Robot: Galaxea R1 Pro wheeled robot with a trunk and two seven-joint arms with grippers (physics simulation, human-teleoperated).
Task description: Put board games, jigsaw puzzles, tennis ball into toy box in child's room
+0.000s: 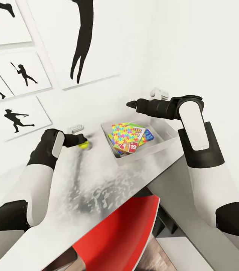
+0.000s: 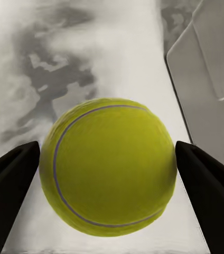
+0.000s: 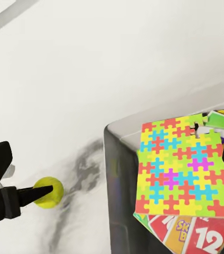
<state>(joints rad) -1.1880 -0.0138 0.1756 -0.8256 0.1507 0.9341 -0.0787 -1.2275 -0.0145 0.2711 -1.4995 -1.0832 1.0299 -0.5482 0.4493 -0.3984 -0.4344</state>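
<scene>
- Left claw (image 1: 81, 142) sits low over the long light grey desk (image 1: 97, 188) with its two dark fingers (image 2: 11, 169) spread on either side of the small yellow-green tennis ball (image 2: 108, 166). In the left wrist view the fingertips stand right at the ball's flanks, but I cannot tell whether they press it yet, so I read the claw as apart and bracketing, not clamped.
- That straddle makes sense: a round ball rolls from a push on one side, so fingers level with its middle on both sides should trap it as they close.
- The ball rests on the desk a short gap off the left end of the light grey rectangular toy box (image 1: 112, 145), close to the white wall, leaving only a short carry.
- Inside the toy box, a thin multicoloured jigsaw puzzle mat (image 1: 124, 134) lies tilted on top of the pile. Under it show the red-and-green "SKIP-BO" game box (image 3: 188, 230) and the corner of a blue game box (image 1: 149, 134). They lean because they are stacked loosely against the sloping sides.
- Right claw (image 1: 130, 105) hangs above the far rim of the toy box, apart from everything; whether its fingers are parted or together I cannot tell. Held high, it stays out of the way of the left arm.
- By my judgement the ball is the last toy still outside, though the pile hides what lies lower down.
- Risk: closing off-centre could squirt the ball toward the wall.
</scene>
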